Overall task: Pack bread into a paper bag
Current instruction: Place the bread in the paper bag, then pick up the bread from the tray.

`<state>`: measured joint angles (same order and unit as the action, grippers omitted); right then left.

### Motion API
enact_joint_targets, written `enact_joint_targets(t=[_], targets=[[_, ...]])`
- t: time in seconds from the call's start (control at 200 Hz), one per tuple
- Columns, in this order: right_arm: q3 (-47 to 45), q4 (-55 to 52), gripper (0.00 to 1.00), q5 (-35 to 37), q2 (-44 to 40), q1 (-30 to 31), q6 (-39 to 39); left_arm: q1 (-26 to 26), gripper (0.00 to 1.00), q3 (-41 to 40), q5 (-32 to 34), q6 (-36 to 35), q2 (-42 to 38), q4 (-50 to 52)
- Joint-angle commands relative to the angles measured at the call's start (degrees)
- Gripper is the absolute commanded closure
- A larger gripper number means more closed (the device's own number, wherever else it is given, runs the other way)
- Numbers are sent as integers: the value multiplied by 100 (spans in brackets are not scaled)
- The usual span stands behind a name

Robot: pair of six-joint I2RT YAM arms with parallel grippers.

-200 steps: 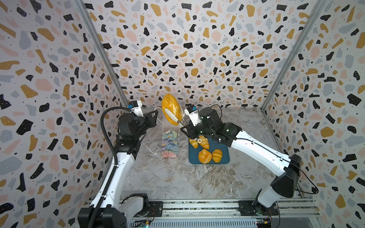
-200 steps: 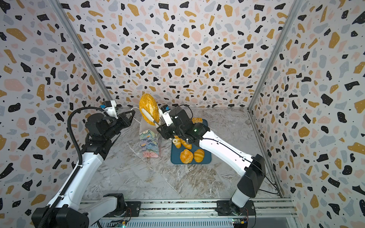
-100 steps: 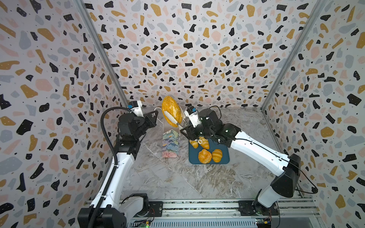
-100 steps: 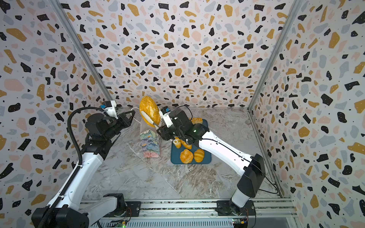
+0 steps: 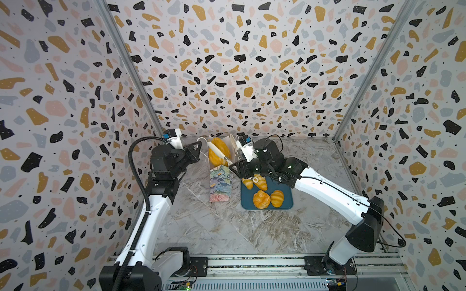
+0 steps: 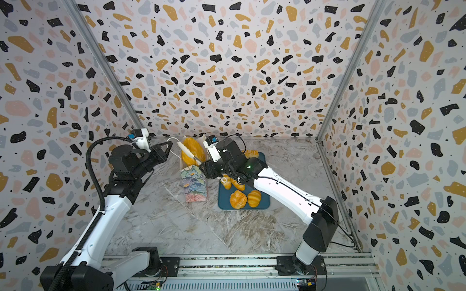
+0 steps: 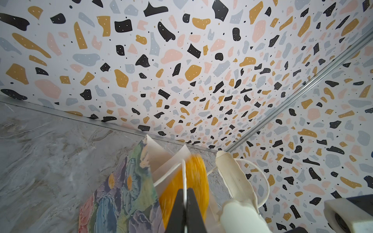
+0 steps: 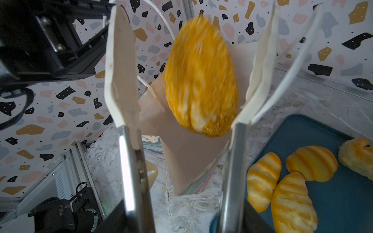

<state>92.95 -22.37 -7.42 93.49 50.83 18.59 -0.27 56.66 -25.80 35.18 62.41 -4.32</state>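
Mia: What does the left gripper (image 7: 184, 190) have?

Tom: It is pinched tight on the white cord handle (image 7: 182, 171) of the paper bag (image 7: 121, 201). The cord runs right between its two black tips. The bag stands just in front of those tips, with its mouth up.

Mia: And the right gripper (image 8: 194, 18)?

Tom: Its jaws stand apart. It grips nothing.

Mia: Where is the big loaf (image 8: 201, 76)?

Tom: Right between that gripper's two long white pads (image 8: 121, 70). There is a gap on each side, so neither pad touches it. The loaf stands on end and looks blurry. Its low end is inside the mouth of the bag. The rest sticks up above the rim.

Mia: Is it near the left gripper too?

Tom: Yes, just past its tips, behind the cord.

Mia: And the other bread?

Tom: On the dark blue tray (image 5: 287, 201), beside the bag and under the right gripper's wrist. Two striped rolls (image 5: 261, 182) lie side by side, closest to the gripper. Two round buns (image 5: 261, 199) sit further back along the arm. In a top view one more piece (image 6: 251, 153) peeks out on the far side of that arm.
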Motion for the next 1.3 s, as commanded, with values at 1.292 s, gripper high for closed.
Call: enact_joint_targets(t=[1.292], targets=[[-100, -799, 35, 241, -1387, -994, -145, 18, 100, -279, 420, -937, -264, 10]])
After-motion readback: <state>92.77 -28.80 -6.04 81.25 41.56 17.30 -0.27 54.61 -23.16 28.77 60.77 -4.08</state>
